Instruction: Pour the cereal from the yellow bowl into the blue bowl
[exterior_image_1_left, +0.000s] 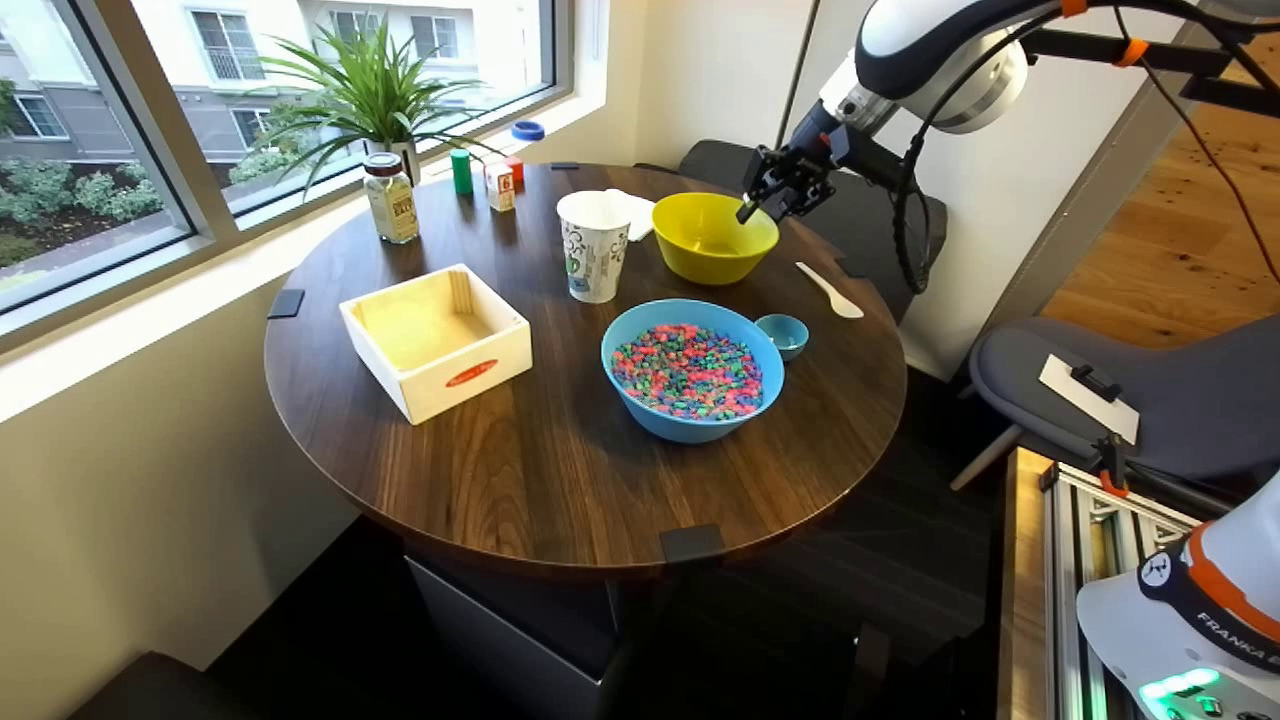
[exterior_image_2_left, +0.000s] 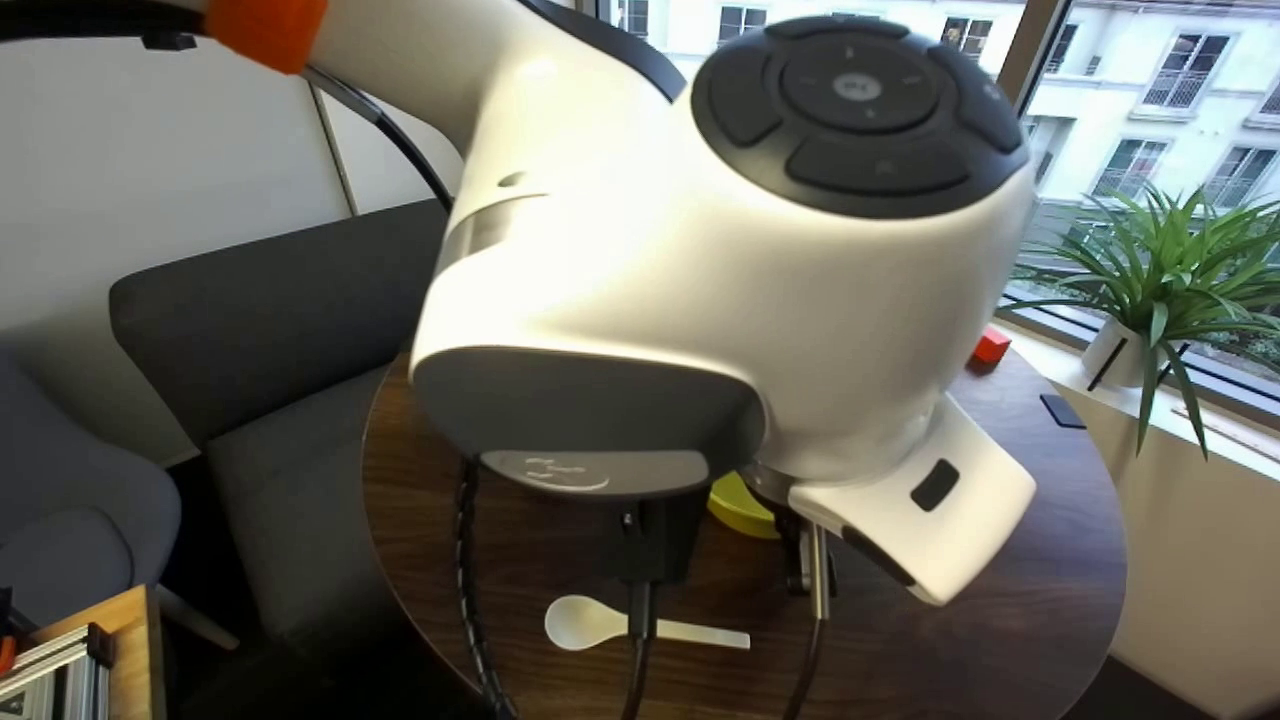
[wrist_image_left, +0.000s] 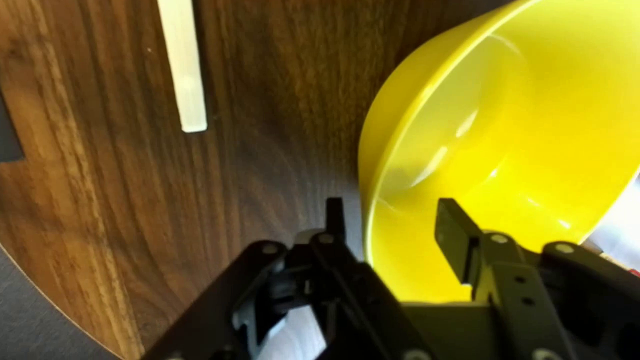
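- I see the cereal (exterior_image_1_left: 690, 370) in the blue bowl (exterior_image_1_left: 690, 430): a broad heap of small bits in pink, red, blue and green, thoroughly mixed, spreading out to the bowl's wall.
- The blue bowl is round, light blue and upright on the dark wooden table (exterior_image_1_left: 480, 470).
- The yellow bowl (exterior_image_1_left: 705, 262) stands upright near it, round and plain; through my wrist view its inside is glossy, with bright highlights.
- My gripper (wrist_image_left: 392, 222) is released: the fingers (wrist_image_left: 335, 220) stand apart, one outside the yellow bowl's rim, one over its inside, with a gap to the rim on each side.
- Counting what I have in view: one yellow bowl, one blue bowl, one small teal cup (exterior_image_1_left: 782, 337) just beside the blue bowl.
- One patterned paper cup (exterior_image_1_left: 592, 250), one open wooden box (exterior_image_1_left: 465, 372), one white spoon (exterior_image_1_left: 838, 301).
- One lidded jar (exterior_image_1_left: 393, 205), one green cylinder (exterior_image_1_left: 461, 172), one small carton (exterior_image_1_left: 500, 188), one red block (exterior_image_1_left: 516, 170).
- One potted plant (exterior_image_1_left: 375, 100); the cereal bits are too small to count.
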